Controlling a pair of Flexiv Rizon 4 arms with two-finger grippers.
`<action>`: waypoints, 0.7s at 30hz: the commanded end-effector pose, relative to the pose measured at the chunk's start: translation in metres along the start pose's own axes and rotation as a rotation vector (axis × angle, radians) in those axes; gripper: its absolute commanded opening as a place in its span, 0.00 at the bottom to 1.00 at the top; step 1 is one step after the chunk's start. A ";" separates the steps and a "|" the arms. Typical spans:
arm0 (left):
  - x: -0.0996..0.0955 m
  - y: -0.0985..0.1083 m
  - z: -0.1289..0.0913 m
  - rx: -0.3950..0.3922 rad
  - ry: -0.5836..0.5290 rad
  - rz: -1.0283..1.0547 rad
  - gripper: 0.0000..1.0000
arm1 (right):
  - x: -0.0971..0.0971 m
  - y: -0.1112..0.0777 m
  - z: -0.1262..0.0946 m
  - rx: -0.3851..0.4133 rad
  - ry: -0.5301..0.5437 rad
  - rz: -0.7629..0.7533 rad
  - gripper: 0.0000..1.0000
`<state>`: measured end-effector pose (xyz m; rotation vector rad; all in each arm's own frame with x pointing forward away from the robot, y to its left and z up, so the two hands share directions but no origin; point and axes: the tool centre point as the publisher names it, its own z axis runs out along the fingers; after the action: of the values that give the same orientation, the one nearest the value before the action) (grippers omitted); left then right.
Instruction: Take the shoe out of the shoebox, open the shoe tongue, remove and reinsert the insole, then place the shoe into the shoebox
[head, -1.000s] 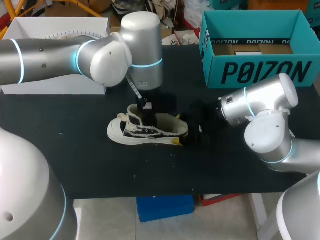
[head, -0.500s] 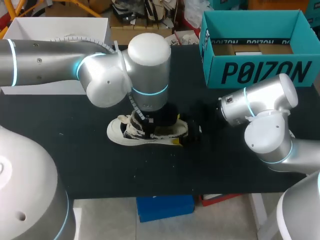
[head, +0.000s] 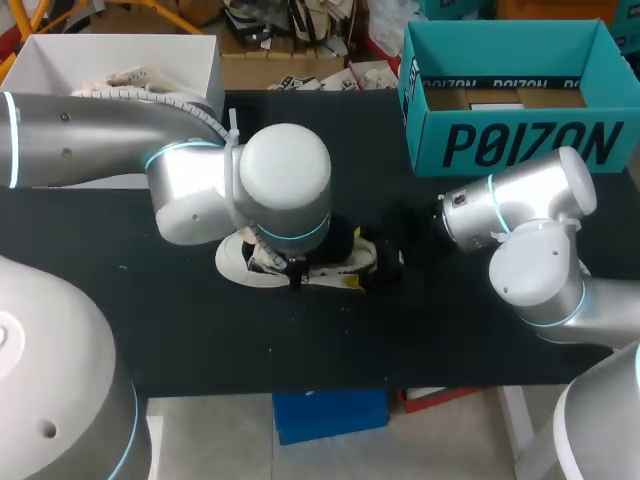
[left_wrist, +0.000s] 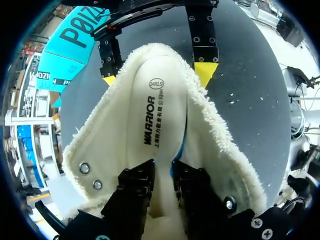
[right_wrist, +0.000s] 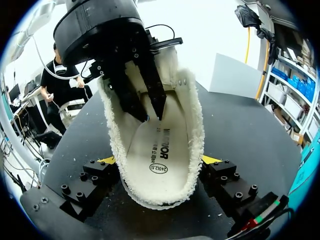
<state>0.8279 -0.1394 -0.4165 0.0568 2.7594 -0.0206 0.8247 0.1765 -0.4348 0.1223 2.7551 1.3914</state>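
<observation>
A black-and-white high-top shoe (head: 240, 262) stands upright mid-table, mostly under my left arm (head: 285, 190). Its fleece lining (left_wrist: 100, 135) is spread wide and the cream insole (left_wrist: 150, 112) shows inside. My left gripper (left_wrist: 162, 167) reaches into the shoe, its dark fingers (right_wrist: 145, 97) nearly together and pinching the insole, whose blue edge (left_wrist: 179, 150) is lifted. My right gripper (right_wrist: 160, 160) stands wide at the heel, with one yellow tip (right_wrist: 212, 160) pressed to each side of the collar. The teal shoebox (head: 520, 145) stands open at the back right.
A white open box (head: 60, 55) sits at the back left behind my left arm. Bare black tabletop (head: 300, 340) stretches in front of the shoe up to the table's front edge.
My left arm has come down over the shoe, now covering most of it, and its fingers have drawn closer together inside. The right arm and the shoe's heel have stayed put.
</observation>
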 end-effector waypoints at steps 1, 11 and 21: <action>-0.009 0.005 0.015 0.014 -0.064 -0.001 0.26 | 0.000 -0.002 0.002 0.001 0.001 0.000 0.00; -0.029 0.005 0.014 0.091 -0.164 -0.034 0.35 | 0.000 -0.002 0.002 0.001 0.001 0.000 0.00; -0.026 0.000 0.014 0.119 -0.128 0.016 0.35 | 0.000 -0.002 0.002 0.001 0.001 0.000 0.00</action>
<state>0.8535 -0.1416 -0.4138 0.0914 2.6069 -0.1733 0.8249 0.1766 -0.4347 0.1211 2.7548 1.3917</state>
